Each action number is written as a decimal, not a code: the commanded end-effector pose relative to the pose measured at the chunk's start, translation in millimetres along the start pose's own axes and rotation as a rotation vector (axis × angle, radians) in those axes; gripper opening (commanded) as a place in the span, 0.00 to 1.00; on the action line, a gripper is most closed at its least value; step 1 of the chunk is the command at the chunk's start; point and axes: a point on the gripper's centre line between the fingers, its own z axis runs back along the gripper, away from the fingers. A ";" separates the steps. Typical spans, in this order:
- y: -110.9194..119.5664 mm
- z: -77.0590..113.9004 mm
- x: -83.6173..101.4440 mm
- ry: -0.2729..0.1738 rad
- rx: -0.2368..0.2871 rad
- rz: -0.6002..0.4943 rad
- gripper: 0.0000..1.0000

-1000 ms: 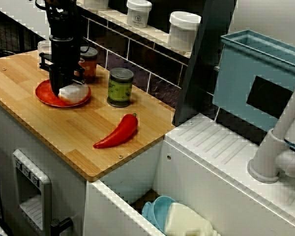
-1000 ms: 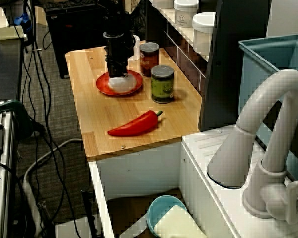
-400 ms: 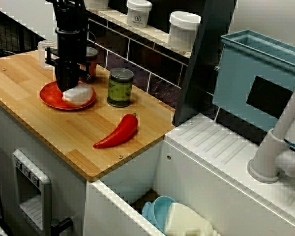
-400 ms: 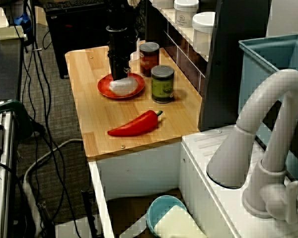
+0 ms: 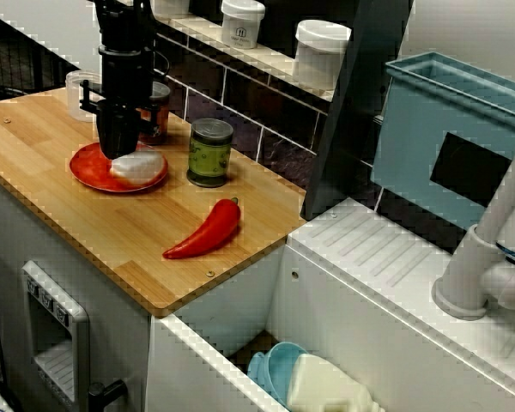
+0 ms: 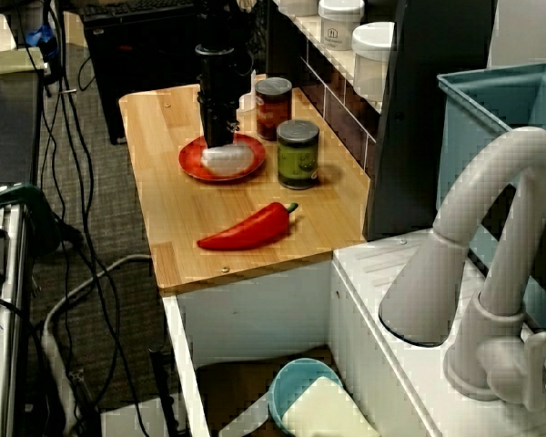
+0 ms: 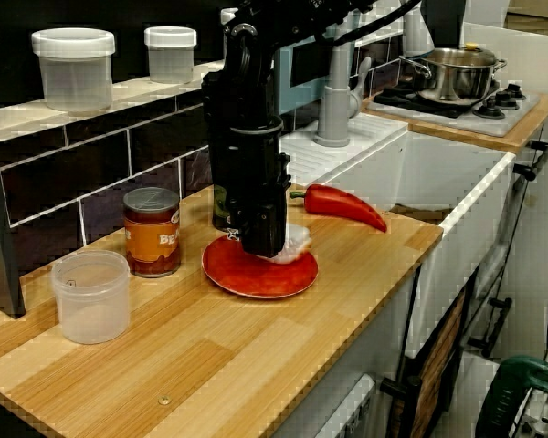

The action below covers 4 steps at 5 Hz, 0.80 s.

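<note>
Fingers, spread hidden, touch white lump on red plate, wooden counter.

We can read no text for certain: letters on the orange-labelled jar and white canister are too blurred.

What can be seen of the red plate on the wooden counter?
The plate is round, shallow and glossy red, with a low rim; it looks like plastic or glazed ware. It lies flat on the counter, near the jar and the can, touching neither. A white lump rests on it. The tool stands upright over it at the lump; contact with the plate cannot be told.
</note>
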 end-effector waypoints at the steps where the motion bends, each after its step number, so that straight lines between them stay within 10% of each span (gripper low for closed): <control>1: -2.0 22.1 -8.3 -0.067 -0.006 -0.007 0.00; 4: -19.9 17.9 -39.8 -0.063 -0.038 -0.020 0.00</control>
